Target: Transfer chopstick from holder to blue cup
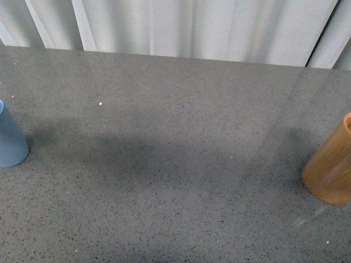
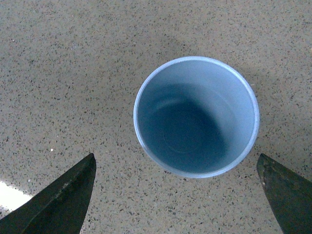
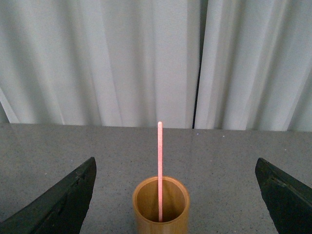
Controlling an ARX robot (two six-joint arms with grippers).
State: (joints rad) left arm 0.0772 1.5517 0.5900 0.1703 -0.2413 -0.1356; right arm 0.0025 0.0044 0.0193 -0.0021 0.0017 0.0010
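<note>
Right hand point(image 3: 174, 159) short of upright chopstick point(image 3: 159, 165)

Table point(image 1: 175, 137): grey speckled top, flat, with a faint sheen and a broad soft shadow across its middle. Two items stood directly on it, well apart.
Cup point(image 1: 10, 142): light blue, upright, mouth up, at the far left edge of the front view, partly cut off.
Holder point(image 1: 330, 172): orange-brown cylinder, upright, at the far right edge, partly cut off.
Speck point(image 1: 101, 103): white, tiny, lay left of centre, nearer the cup.
</note>
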